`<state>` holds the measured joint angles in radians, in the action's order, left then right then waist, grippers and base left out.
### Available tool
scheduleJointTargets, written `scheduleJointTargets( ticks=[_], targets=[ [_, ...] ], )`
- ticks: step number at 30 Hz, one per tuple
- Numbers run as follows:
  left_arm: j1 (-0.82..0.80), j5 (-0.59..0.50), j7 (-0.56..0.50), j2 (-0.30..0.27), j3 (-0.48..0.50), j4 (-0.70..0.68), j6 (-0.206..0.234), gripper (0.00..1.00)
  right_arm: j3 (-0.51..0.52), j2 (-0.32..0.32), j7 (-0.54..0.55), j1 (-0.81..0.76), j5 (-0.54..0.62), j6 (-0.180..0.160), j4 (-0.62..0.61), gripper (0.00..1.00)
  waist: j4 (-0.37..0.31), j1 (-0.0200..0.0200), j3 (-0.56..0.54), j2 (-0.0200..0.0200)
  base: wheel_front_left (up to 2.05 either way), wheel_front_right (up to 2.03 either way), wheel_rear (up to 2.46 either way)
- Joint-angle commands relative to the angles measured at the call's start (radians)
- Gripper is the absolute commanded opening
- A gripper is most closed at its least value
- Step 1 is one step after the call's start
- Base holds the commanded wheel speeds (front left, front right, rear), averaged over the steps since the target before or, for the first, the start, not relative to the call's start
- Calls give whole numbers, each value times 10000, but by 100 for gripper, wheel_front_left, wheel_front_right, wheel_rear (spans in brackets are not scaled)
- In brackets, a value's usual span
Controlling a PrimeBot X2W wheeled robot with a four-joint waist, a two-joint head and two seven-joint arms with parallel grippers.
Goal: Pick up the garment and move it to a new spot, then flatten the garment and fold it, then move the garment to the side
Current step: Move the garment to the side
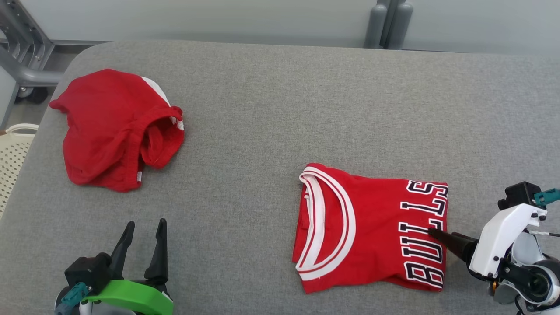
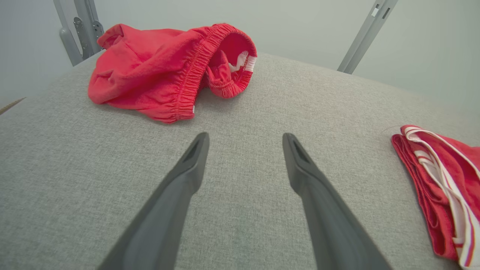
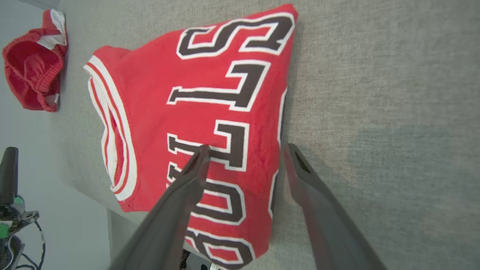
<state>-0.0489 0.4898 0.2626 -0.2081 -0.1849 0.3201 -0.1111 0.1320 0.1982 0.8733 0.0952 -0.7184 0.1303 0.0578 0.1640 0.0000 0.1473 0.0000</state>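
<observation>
Grey woven cloth covered the table (image 1: 271,109), with a pale wall behind it and a grey metal frame (image 1: 22,57) off its ten o'clock corner in the head view. At nine o'clock, past the table's edge, the rim of a cream perforated basket (image 1: 13,153) showed. A pair of red shorts (image 1: 113,131) with white side trim lay crumpled at about ten o'clock, its elastic waistband gaping toward the middle of the table. At seven o'clock the left gripper (image 1: 145,222) hung over bare cloth with its two dark fingers spread apart and nothing between them, well apart from the shorts, which lay at its eleven o'clock in the left wrist view. The red Bulls jersey (image 1: 358,227) lay folded into a neat rectangle at about four o'clock, its white-striped collar toward the table's centre and the black lettering along its three o'clock side. The right gripper (image 3: 247,148) reached in from four o'clock with its jaws wide, gripping nothing: one finger lay over the lettering, the other over grey cloth just beside the jersey's edge.
</observation>
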Motion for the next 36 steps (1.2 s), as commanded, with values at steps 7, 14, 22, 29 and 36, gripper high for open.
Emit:
scheduleJointTargets(
  ticks=[7, 14, 22, 29, 36],
  targets=[
    [-274, -31, 25, 77, -38, -20, 34, 100, 143, -479, 419, 469, 275, 7, 620, 75, 220, 0, 137, 0, 0, 0, 0],
    [-297, -80, 25, 132, -62, -77, 22, 100, -1230, -732, 468, 1258, -51, 7, 635, 0, 243, 0, 204, 0, 0, 0, 0],
    [-65, -172, 25, -8, 111, -489, 108, 100, -1402, -103, 207, 1398, -282, 6, 415, 0, -654, 0, 309, 0, 0, 0, 0],
    [116, -237, -130, -255, 49, -952, 168, 100, -1102, 397, -248, 984, -197, 7, 711, 0, -2331, 0, 355, 0, 0, 0, 0],
    [86, -162, -472, -488, 67, -1521, 277, 100, -1136, 1079, -983, 976, 250, 6, 1180, 0, -3665, 0, 634, 0, 0, 0, 0]
  ],
)
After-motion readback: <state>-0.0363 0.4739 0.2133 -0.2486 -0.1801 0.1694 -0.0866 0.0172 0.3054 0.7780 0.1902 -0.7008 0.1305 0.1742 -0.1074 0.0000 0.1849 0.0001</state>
